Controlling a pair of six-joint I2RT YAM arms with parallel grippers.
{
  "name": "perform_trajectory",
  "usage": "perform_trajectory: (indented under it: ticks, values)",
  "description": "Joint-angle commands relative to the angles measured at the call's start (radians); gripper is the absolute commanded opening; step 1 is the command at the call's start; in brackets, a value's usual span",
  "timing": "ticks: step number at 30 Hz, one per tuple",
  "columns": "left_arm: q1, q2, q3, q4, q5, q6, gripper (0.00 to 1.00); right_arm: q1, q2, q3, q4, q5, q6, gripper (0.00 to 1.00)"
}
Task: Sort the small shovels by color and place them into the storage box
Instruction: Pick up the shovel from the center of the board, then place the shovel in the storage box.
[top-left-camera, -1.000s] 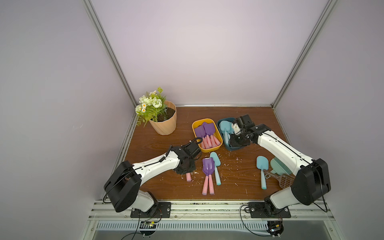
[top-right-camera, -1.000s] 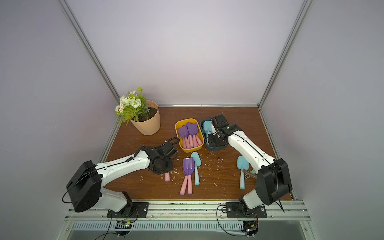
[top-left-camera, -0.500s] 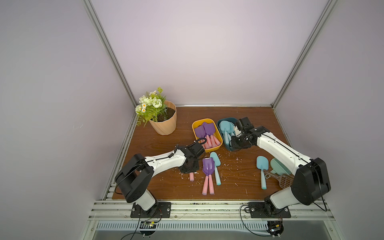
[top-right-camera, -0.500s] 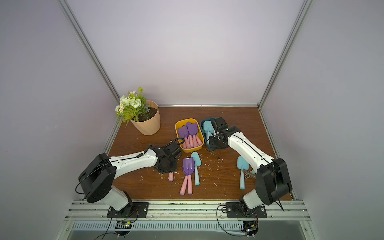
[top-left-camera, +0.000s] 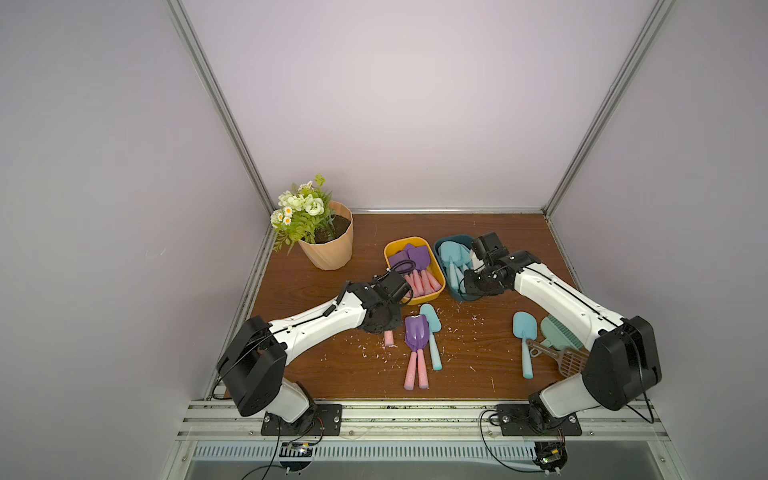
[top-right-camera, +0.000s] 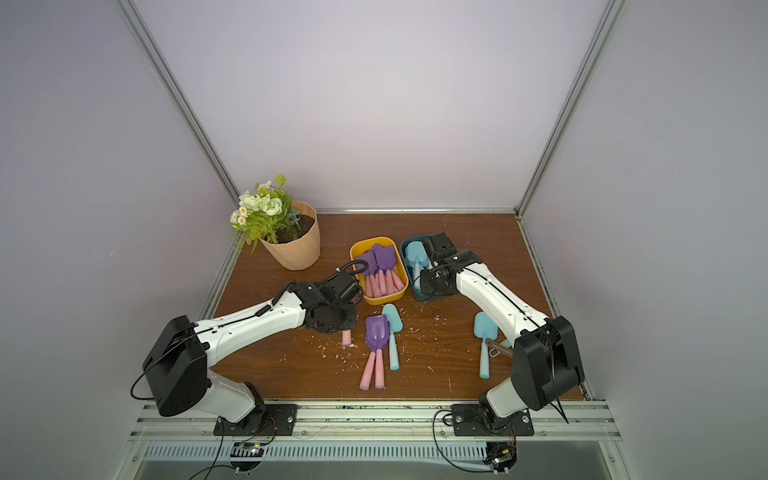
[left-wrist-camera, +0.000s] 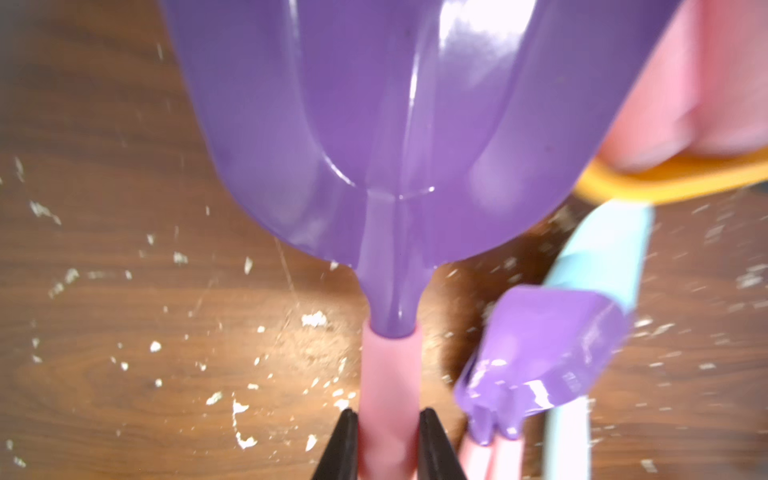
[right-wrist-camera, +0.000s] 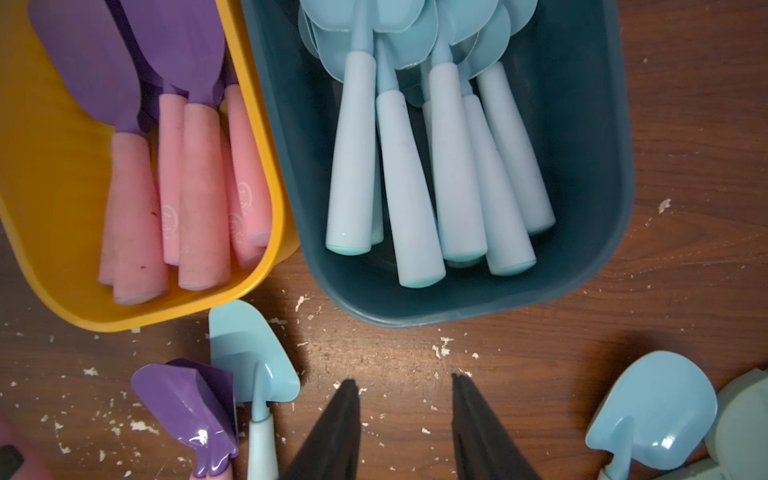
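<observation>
the left gripper (left-wrist-camera: 388, 419) holds a purple shovel (top-left-camera: 388, 338) by its pink handle, just below the centre in a top view. we see the right gripper (right-wrist-camera: 405, 390) open and empty, at the blue box (top-left-camera: 453, 238).

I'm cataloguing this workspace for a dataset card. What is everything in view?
yellow box: one, centre, holding several purple shovels with pink handles.
blue box: one, dark teal, beside it, holding several aqua shovels.
loose purple shovels: two, stacked, in front of the yellow box.
loose aqua shovels: two; one beside that stack, one farther right.
held shovel: one, purple, pink handle.
brush: one, pale green, right side.
scoop: one, brown, beside brush.
flower pot: one, peach, far-left corner.
left gripper: shut on held shovel's handle.
right gripper: open, empty, by the blue box.
</observation>
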Motion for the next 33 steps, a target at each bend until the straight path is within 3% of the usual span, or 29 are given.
perform_trajectory:
  ticks: [1,10,14,24,33]
  values:
    - [0.015,-0.004,0.045,-0.039,-0.036,0.023,0.01,-0.003,-0.032,0.039,-0.024,0.010,0.011,0.41]
    - [0.016,0.009,0.100,-0.037,-0.062,0.011,0.01,-0.003,-0.049,0.014,-0.025,0.012,0.004,0.41]
    - [0.028,0.107,0.261,-0.038,-0.069,0.065,0.01,-0.002,-0.041,0.020,-0.021,-0.002,0.003,0.41]
    - [0.120,0.393,0.586,-0.037,0.048,0.115,0.01,-0.002,-0.073,0.013,-0.030,0.012,-0.011,0.41]
    - [0.151,0.495,0.612,-0.020,0.052,0.068,0.01,-0.002,-0.091,-0.019,-0.027,0.023,-0.019,0.42]
